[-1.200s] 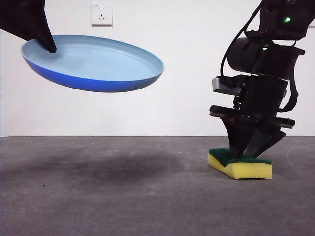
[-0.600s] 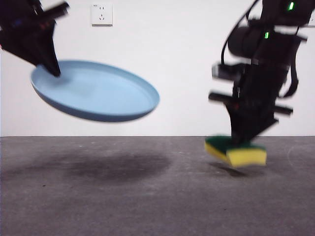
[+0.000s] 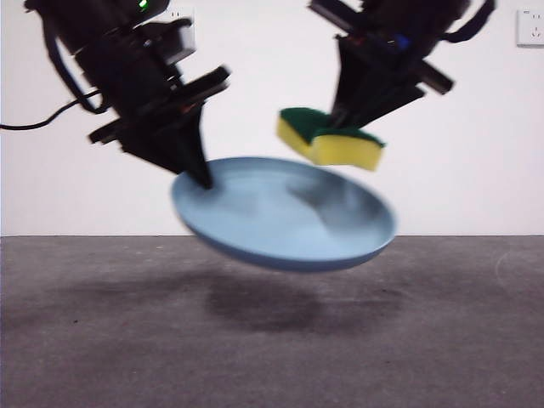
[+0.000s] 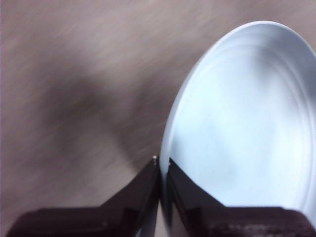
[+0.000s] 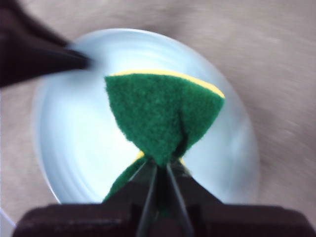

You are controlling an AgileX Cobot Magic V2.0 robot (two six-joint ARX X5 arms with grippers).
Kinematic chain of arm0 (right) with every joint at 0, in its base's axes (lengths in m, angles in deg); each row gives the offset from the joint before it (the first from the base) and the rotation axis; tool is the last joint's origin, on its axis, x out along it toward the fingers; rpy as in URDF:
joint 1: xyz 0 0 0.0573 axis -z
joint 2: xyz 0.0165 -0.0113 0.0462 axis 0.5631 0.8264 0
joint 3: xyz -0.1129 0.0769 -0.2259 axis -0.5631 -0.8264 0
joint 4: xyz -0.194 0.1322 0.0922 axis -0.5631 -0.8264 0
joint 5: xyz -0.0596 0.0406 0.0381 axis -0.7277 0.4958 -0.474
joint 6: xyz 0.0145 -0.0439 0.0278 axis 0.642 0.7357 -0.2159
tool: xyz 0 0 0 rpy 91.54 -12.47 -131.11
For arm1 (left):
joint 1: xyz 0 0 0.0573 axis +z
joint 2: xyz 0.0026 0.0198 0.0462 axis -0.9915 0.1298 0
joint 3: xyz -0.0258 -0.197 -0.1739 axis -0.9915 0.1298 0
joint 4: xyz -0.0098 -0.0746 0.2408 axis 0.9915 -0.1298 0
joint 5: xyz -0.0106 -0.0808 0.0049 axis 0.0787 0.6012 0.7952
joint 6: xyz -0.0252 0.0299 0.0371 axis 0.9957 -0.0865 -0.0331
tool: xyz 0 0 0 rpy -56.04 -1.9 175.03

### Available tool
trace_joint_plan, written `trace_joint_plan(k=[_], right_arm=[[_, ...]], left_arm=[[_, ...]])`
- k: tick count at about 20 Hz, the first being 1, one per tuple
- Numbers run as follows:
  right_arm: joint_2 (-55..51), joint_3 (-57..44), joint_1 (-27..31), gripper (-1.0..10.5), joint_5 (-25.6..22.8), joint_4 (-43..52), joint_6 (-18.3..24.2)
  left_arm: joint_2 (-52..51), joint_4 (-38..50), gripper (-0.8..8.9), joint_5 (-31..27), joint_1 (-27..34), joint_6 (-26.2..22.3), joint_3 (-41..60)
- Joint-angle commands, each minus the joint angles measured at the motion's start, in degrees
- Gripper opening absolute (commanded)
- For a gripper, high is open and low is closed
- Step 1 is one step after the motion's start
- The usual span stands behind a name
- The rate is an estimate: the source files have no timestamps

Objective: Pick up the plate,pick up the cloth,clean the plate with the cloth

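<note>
The light-blue plate (image 3: 289, 223) hangs in the air at the middle of the front view, tilted. My left gripper (image 3: 202, 180) is shut on its left rim; the left wrist view shows the jaws (image 4: 162, 170) pinching the plate's edge (image 4: 237, 118). My right gripper (image 3: 340, 123) is shut on the cloth (image 3: 330, 140), a yellow sponge with a green top, and holds it just above the plate's right half. In the right wrist view the cloth (image 5: 163, 111) is squeezed at its middle above the plate (image 5: 79, 133), and the left gripper's jaw shows at the plate's rim.
A grey table (image 3: 272, 340) lies below, with the plate's shadow on it. A white wall stands behind, with a socket (image 3: 529, 27) at the upper right.
The left gripper has carried the plate right and down toward the middle. The right gripper has lifted the cloth off the table and moved it left, over the plate.
</note>
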Motion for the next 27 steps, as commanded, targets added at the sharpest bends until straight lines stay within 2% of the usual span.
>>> trace_joint_plan(k=[1,6,8,9,11,13,15,16,17,21,23,26,27], right_arm=[[2.8,-0.4,-3.1,-0.2,-0.2,2.5,-0.9],[8.7,-0.4,-9.6,-0.2,-0.3,1.3,-1.6],[9.4,-0.4,-11.3,-0.2,-2.5,-2.3,-1.2],[9.4,-0.4,-11.8,-0.2,-6.2,-5.2,-0.1],[9.0,-0.4,-11.9,-0.2,-17.0,-11.8,1.4],[8.4,-0.4,-9.9,-0.2,-27.5,-14.4,2.6],[7.4,-0.4,-7.2,-0.2,-33.1,-11.5,2.9],[7.1,-0.4,-5.7,-0.2,-34.0,-8.4,2.9],[7.1,-0.4,-4.3,-0.2,-33.5,-5.3,2.9],[7.1,-0.4,-0.8,-0.2,-18.4,3.6,2.8],[7.3,-0.4,-0.7,-0.2,-10.4,6.4,2.1],[7.5,-0.4,-2.0,-0.2,-2.3,8.0,1.2],[7.9,-0.4,-3.3,-0.2,-1.2,8.0,1.1]], left_arm=[[0.0,1.1,-0.08,2.6,-1.2,2.8,0.3],[0.0,2.5,-0.08,3.6,-1.4,4.2,0.3],[0.0,2.3,-0.08,3.7,-1.0,4.2,0.3],[0.0,2.1,-0.08,3.7,-0.7,4.2,0.3],[0.0,1.4,-0.08,3.8,-0.2,4.2,0.3],[0.0,0.3,-0.08,5.1,0.1,4.0,0.3],[0.0,-0.5,-0.08,7.4,0.1,3.9,0.3],[0.0,-1.1,-0.08,8.4,0.1,3.7,0.3],[0.0,-1.6,-0.08,9.1,0.0,3.7,0.3],[0.0,-1.2,-0.08,11.2,-0.1,3.7,0.3],[0.0,-0.5,-0.08,11.1,0.0,3.8,0.3],[0.0,1.8,-0.08,11.1,0.0,4.9,0.3],[0.0,3.2,-0.08,11.1,0.0,5.9,0.3]])
